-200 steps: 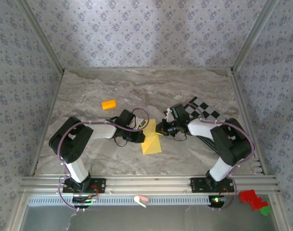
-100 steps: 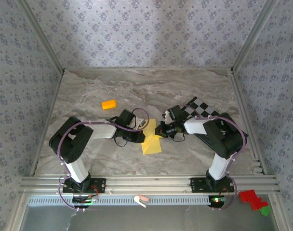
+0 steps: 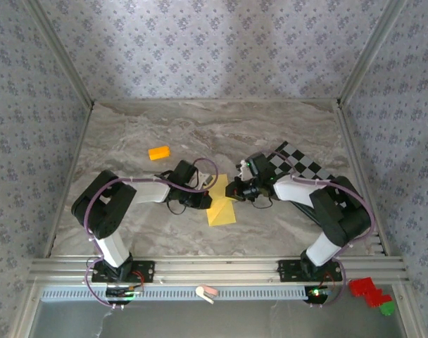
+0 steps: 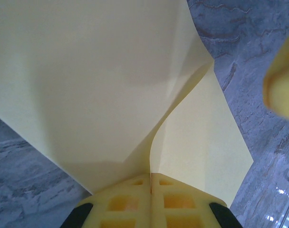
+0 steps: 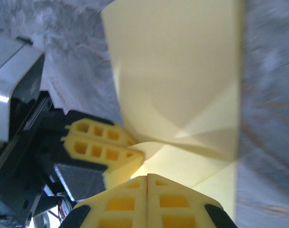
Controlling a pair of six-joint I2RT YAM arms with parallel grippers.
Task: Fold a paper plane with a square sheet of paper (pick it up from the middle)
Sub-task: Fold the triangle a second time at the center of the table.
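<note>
Left gripper (image 4: 150, 176) pinched tight on the square sheet of paper (image 4: 87, 71). Right gripper (image 5: 148, 178) also clamped on it, from the opposite side. Sheet sits mid-table (image 3: 165, 127) between them, partly folded, flap raised. In the last second only the right elbow swung and the paper barely shifted, so the fold is likely unfinished.

Reads as a robotics lab test cell. Boxed in by floral-print wall panels (image 3: 214, 49) on aluminium posts (image 3: 59, 53). Marble-print worktop (image 3: 214, 127) inside. Slotted aluminium rail (image 3: 214, 266) along near edge, left arm base (image 3: 119, 271) and right arm base (image 3: 309, 269) bolted on. Black-and-white checkered board (image 3: 302, 160) lying flat at right.
</note>
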